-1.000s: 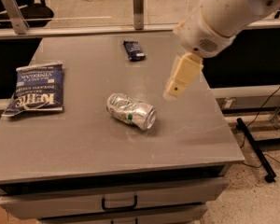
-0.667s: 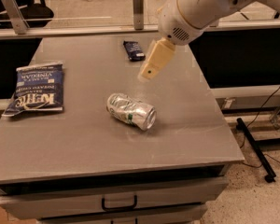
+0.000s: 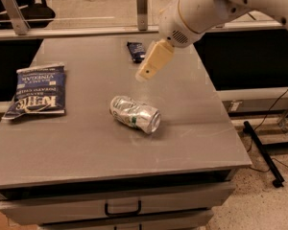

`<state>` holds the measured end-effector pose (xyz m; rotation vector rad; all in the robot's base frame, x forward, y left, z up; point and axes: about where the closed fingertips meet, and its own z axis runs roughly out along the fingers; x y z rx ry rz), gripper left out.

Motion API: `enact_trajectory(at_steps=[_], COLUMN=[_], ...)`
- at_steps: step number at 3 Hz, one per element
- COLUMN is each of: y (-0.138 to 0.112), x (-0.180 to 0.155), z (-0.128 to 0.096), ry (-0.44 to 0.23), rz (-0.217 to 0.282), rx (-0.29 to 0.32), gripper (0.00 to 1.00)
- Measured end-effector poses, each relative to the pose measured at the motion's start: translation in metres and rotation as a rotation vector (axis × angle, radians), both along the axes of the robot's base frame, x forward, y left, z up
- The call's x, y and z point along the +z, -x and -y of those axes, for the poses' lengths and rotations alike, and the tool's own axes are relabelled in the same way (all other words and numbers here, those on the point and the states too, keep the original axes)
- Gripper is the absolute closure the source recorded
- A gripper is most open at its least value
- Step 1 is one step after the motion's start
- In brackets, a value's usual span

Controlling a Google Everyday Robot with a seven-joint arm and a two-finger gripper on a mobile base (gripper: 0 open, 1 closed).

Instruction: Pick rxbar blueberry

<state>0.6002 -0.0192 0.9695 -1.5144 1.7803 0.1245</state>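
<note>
Now, rxbar blueberry point(image 3: 136, 51): lying flat at the far side of the table point(image 3: 197, 143), beyond the crushed can point(image 3: 134, 114).
Gripper point(image 3: 147, 70): above the table, just near-right of the bar; fully open.
Handling: probably light, thin, slick-wrapped; pinch across its short width.

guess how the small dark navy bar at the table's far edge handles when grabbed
The small dark navy wrapped bar lies flat, so probably won't roll; looks thin and light, so a nudge may slide it. The cream gripper hovers beside it.
</note>
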Motion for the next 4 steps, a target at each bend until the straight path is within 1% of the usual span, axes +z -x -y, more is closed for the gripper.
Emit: enact_trajectory(at_steps=[1, 2, 3, 4], y=[-0.04, -0.081, -0.113, -0.142], x=[-0.01, -0.024, -0.035, -0.049], z=[-0.021, -0.044, -0.065, -0.079], ry=[-0.116, -0.207, -0.281, -0.338], rz=[0.02, 0.022, 0.015, 0.007], rx=[-0.027, -0.057, -0.089, -0.149], gripper=[0.0, 0.0, 0.0, 0.0])
